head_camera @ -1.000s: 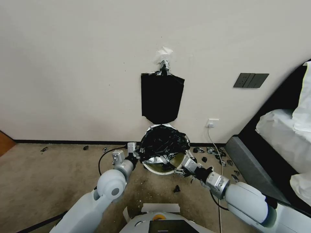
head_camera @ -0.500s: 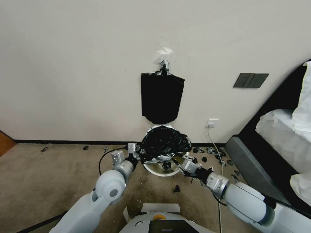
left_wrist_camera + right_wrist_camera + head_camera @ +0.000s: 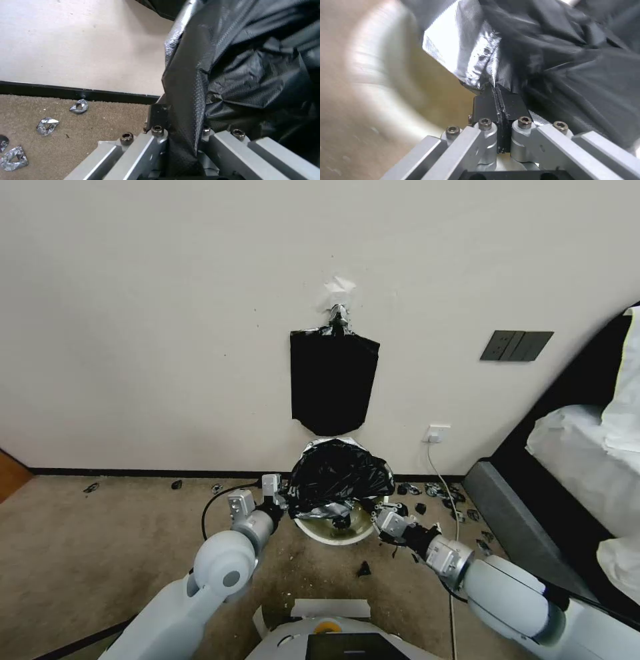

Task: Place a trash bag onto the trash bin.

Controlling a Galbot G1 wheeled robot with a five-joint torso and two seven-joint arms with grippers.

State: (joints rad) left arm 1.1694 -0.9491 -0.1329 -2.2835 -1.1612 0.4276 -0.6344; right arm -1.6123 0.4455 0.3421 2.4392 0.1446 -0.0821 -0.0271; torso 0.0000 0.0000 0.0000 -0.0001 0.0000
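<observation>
Both arms are reaching low toward the trash bin point(image 3: 331, 532). The left gripper point(image 3: 285, 501) is clamping its jaws on the trash bag point(image 3: 340, 477). The right gripper point(image 3: 365, 508) is pinching the bag's edge, seemingly over the rim.

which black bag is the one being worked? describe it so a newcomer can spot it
Start at the wall and go down to the floor, where a white bin stands. The trash bag is bunched over the bin's far side, pinched by the left gripper and the right gripper. It is crinkled and glossy, unlike the flat smooth bag pack that hangs from a clip above it.
</observation>
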